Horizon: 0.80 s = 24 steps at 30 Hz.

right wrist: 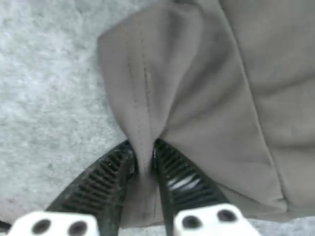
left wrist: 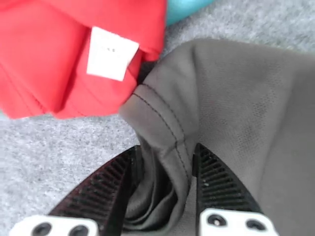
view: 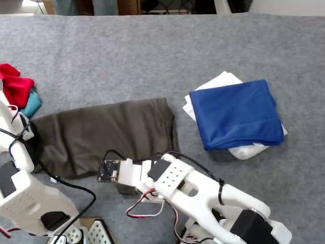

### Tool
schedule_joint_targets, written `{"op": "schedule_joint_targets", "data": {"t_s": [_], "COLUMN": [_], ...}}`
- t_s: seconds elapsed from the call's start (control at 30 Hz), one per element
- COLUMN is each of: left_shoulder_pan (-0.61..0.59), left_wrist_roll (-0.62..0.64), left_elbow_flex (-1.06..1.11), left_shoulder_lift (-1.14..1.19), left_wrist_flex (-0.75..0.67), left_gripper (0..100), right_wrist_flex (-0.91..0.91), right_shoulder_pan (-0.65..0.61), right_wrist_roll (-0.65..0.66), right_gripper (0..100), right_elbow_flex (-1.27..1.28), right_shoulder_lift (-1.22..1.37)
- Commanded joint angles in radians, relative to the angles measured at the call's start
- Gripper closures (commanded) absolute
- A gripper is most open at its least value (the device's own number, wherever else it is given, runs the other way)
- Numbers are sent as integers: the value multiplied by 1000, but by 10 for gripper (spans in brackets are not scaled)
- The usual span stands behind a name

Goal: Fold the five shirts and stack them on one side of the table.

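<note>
A brown shirt (view: 109, 132) lies partly folded on the grey table (view: 127, 56), left of centre. My left gripper (view: 28, 133) is at its left edge. In the left wrist view the left gripper (left wrist: 165, 152) is part open around a bunched fold of the brown shirt (left wrist: 246, 98). My right gripper (view: 104, 172) is at the shirt's near edge. The right wrist view has the right gripper (right wrist: 143, 147) pinched shut on the stitched hem of the brown shirt (right wrist: 221, 73). A folded blue shirt (view: 236, 113) rests on a white shirt (view: 221, 81) at the right.
A red shirt (view: 15, 86) and a teal shirt (view: 33, 104) lie crumpled at the far left edge, close to my left arm. In the left wrist view the red shirt (left wrist: 59, 59) with its white tag (left wrist: 112, 53) touches the brown shirt's corner. Bare grey felt spans the far half.
</note>
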Motion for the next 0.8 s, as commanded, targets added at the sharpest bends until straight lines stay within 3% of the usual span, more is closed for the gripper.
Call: {"op": "schedule_joint_targets", "data": {"t_s": [0.0,0.23,0.43,0.77], "left_shoulder_pan": [2,2,2,2], "left_wrist_roll": [3,3,2,2], "left_elbow_flex": [15,16,16,16], "left_shoulder_lift": [-46,-46,-46,-46], "left_wrist_flex": [-40,-46,-46,-46], "left_gripper": [812,812,812,813], "right_wrist_flex": [57,224,385,568], "right_shoulder_pan": [32,169,265,272], "right_wrist_roll": [11,135,267,422], "right_gripper": [985,985,985,985], "right_elbow_flex": [-42,-315,-700,-1185], "right_shoulder_lift": [7,39,311,707]}}
